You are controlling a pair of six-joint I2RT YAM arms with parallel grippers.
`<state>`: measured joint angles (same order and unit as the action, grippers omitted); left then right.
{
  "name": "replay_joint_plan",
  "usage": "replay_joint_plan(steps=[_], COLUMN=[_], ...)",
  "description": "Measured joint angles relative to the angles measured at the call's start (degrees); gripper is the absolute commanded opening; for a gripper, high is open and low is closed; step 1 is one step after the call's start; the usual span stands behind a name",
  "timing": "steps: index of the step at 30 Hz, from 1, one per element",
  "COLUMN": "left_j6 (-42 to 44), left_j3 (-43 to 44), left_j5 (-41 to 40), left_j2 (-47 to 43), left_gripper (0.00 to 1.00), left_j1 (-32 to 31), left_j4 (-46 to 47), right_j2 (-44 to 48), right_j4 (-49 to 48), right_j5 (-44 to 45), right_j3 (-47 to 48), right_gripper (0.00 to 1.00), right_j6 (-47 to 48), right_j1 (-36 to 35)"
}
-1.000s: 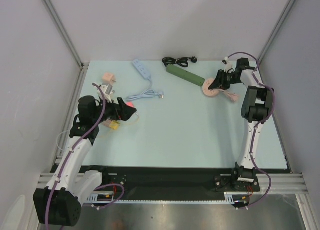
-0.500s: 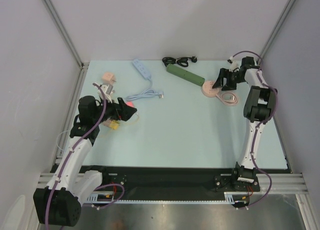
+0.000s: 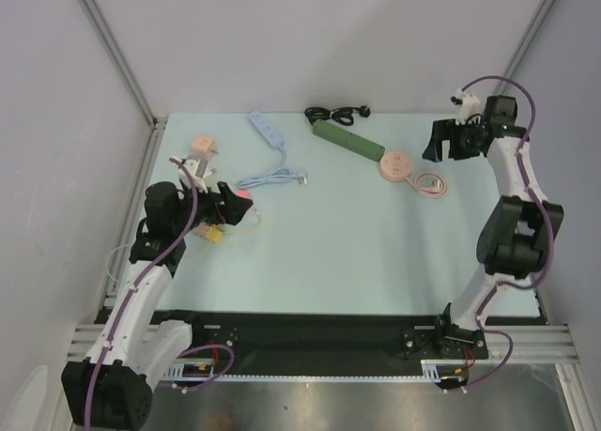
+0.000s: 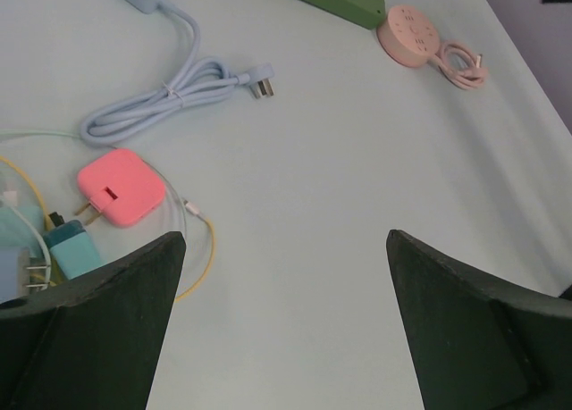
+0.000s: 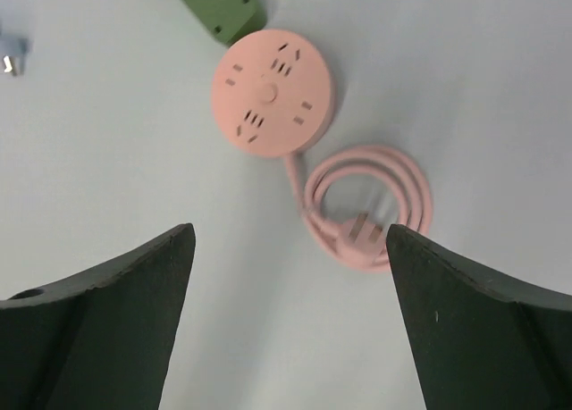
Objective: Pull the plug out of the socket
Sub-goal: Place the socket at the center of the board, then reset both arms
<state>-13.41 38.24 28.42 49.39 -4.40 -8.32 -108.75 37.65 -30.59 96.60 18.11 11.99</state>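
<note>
The round pink socket (image 3: 394, 165) (image 5: 273, 92) lies flat on the table at the far right, with no plug in its slots. Its pink cable coil (image 3: 432, 184) (image 5: 368, 200) rests beside it, and the pink plug (image 5: 362, 234) lies loose in the coil, prongs showing. Raised behind and to the right of the socket, my right gripper (image 3: 439, 142) (image 5: 288, 230) is open and holds nothing. On the left side of the table my left gripper (image 3: 228, 208) (image 4: 284, 236) is open wide over bare table.
A green power strip (image 3: 349, 142) (image 5: 217, 5) touches the socket's far-left side, with a black cable (image 3: 338, 114) behind it. A blue power strip (image 3: 266, 128) and its bundled cord (image 4: 170, 97) lie at the back left. A pink charger (image 4: 119, 188) and small adapters sit beside the left gripper.
The right gripper opened, let go, and rose back and to the right, away from the socket. The pink cable coil now lies still beside the socket. The left arm stayed in place.
</note>
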Motion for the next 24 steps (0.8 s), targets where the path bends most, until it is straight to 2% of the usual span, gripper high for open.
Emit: replay_joint_plan(steps=[5,10,18,24], left_j6=[0.61,2.01,3.21,3.58], left_j3=[0.0,0.04,0.13,0.13], left_j5=[-5.27,-12.37,-19.12,-21.49], left_j2=[-1.77,-2.45,-3.45,-4.59], left_gripper=[1.0,0.99,1.0,1.0], left_j1=[-0.17,-0.2,-0.22,-0.22], left_j4=[-0.76,-3.52,-6.16,-6.47], right_j2=[19.89,37.09,58.14,64.48], right_j4=[-5.4,-8.79,-11.02,-9.84], right_j5=[0.22,0.24,2.54,3.43], right_j3=[-18.69,-33.07,-43.36,-47.43], right_gripper=[1.0,1.0,1.0,1.0], right_j6=[0.96,0.96,-4.11,-7.28], right_j1=[0.92,5.51,14.62,18.53])
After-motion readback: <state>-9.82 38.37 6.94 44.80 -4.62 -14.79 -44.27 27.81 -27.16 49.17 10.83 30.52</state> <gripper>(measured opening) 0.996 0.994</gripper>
